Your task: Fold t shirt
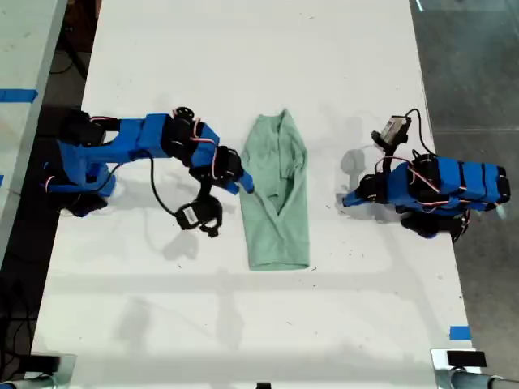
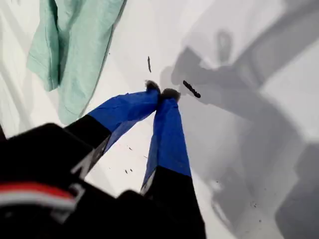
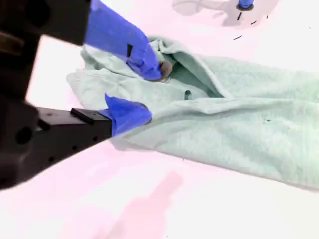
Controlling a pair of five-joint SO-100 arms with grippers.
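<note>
Two arms, one t-shirt, one white table [image 1: 243, 324]; entries run from the exterior view's left to its right.

1. My second gripper [image 3: 144, 92]. It is on the arm at the exterior view's left, above the near edge of the cloth. Jaws are parted to a moderate gap. Both blue fingertips hang over the cloth's edge and touch neither the fabric nor the table. Nothing is clamped.

2. T-shirt [image 1: 277, 194]. Pale mint green and wrinkled, it lies flat at the middle of the table. It is already doubled into a narrow strip that runs from the far side toward the near side in the exterior view. One layer overlaps the other and leaves a V-shaped opening along the middle.

3. My first gripper [image 2: 162, 93]. It is on the arm at the exterior view's right, over bare table and apart from the cloth. Jaws are closed tip to tip and hold nothing.

Handling note, as a judgement: the step in hand looks like drawing the empty gripper back from the folded cloth. For a further fold:
- Slide the lower finger under every layer before closing, so the strip does not split open.
- Close firmly on the thick fold, not on a single ply.
- Lift only enough to clear the table, then carry the cloth across evenly.
- Open the idle gripper before bringing it in to pin or share the load.
</note>
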